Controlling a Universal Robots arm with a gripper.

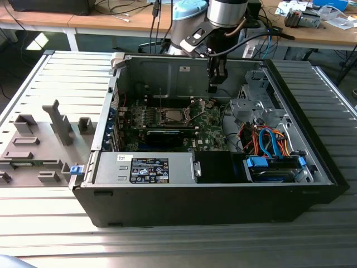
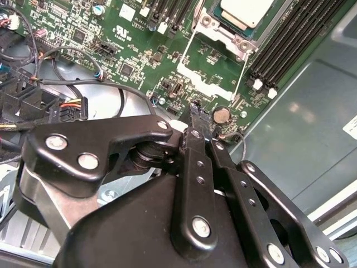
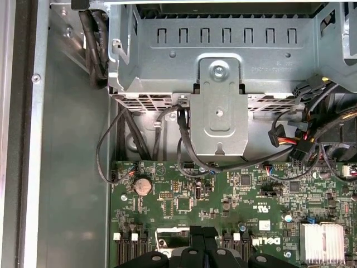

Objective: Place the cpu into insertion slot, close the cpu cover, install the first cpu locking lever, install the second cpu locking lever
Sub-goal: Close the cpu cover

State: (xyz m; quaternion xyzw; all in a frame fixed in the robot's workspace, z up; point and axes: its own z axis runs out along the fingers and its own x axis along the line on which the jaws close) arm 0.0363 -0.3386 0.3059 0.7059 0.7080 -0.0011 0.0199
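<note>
Both wrist views close over motherboard [image 3: 223, 195]

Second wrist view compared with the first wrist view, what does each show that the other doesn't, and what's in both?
The second wrist view gives the cpu sitting in the metal-framed insertion slot, beside long memory slots. The first wrist view gives the grey metal cage and a finned silver heatsink. Both share the green motherboard, its coin battery and the gripper over the board.

Case [image 1: 223, 206] open on top, clear drop to the circuit board [image 1: 207, 129] at centre, gripper [image 1: 214, 89] hanging near the back wall [image 1: 162, 71], power supply [image 1: 146, 168] walling the near side, drive cage [image 1: 248, 106] and cables [image 1: 266, 139] crowding the exterior view's right
</note>
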